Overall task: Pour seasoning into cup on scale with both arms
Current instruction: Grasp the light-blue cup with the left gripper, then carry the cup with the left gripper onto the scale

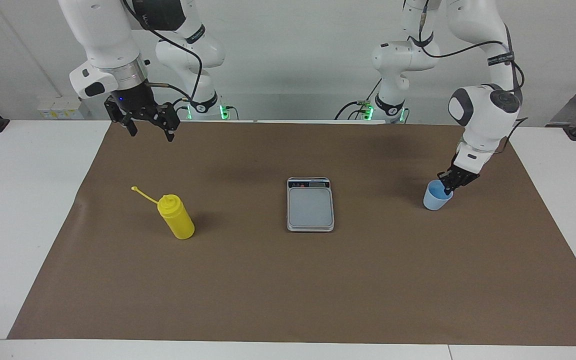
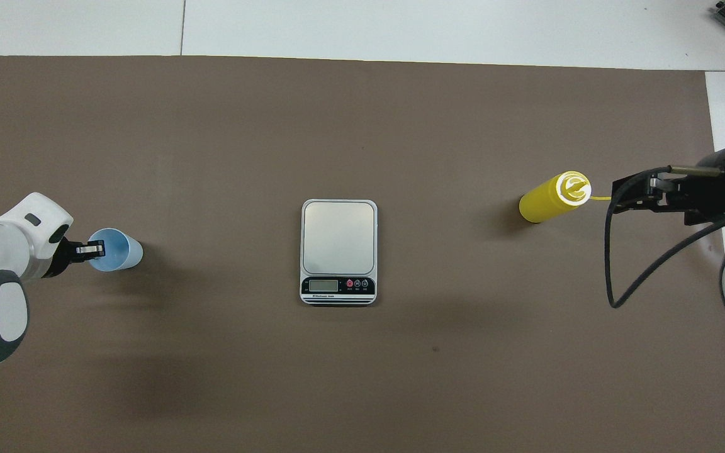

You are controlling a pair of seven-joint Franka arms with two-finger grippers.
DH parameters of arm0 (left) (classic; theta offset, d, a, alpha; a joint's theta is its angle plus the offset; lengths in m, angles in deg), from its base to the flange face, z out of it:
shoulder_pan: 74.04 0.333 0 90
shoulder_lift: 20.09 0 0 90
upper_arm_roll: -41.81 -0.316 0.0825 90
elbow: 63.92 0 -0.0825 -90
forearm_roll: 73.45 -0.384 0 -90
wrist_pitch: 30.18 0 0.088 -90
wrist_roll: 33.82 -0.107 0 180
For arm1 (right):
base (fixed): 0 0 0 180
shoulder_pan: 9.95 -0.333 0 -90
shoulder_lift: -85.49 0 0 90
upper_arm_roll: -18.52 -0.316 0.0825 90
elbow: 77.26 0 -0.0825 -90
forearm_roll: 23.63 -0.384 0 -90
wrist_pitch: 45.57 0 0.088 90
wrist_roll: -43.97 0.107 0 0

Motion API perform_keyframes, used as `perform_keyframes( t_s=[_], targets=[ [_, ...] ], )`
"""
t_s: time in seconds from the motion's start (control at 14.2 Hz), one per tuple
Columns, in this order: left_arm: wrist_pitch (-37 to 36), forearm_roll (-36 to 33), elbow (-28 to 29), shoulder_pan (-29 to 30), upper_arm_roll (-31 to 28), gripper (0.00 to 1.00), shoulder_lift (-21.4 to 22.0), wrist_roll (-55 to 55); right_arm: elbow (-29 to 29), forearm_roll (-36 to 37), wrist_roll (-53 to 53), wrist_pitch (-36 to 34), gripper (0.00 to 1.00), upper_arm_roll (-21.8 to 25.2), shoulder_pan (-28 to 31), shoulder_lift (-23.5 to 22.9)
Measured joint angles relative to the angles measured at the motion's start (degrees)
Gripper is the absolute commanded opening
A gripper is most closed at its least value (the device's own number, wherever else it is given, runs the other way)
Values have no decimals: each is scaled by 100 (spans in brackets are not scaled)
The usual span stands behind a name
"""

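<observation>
One yellow seasoning bottle (image 1: 176, 216) toward the right arm's end, one scale (image 1: 310, 204) mid-mat, one blue cup (image 1: 437, 195) rim pinched by left gripper (image 1: 449, 188), right gripper (image 1: 149, 129) spread, waiting above mat (image 1: 288, 280)

Even, bright lighting is coming from overhead; nothing is blowing out on the brown mat (image 1: 288, 280). Shadows are falling soft and diffuse: a faint patch beside the yellow bottle (image 1: 176, 216), another beside the blue cup (image 2: 116, 250), and broad dim smudges under the arms on the mat. The scale (image 2: 338, 251) plate is picking up a mild sheen in the overhead view. The bottle's nozzle top is glaring white there. Both views are staying sharp across the worktop (image 1: 28, 210), with no motion blur showing. Edges are looking straight, no obvious bending.
</observation>
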Motion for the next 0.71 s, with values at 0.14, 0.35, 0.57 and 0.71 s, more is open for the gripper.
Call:
perform_keyframes(
  t_s=[0.14,0.35,0.57,0.71],
  targets=[
    [0,0,-24,0,-1,4,-4,17,0,0,0,0,100,0,0,0],
    [1,-1,-122,1,20,4,-79,299,0,0,0,0,100,0,0,0],
    [1,0,-261,-28,312,4,-133,1017,0,0,0,0,100,0,0,0],
    [-16,2,-405,-81,669,4,-185,1765,0,0,0,0,100,0,0,0]
  ],
)
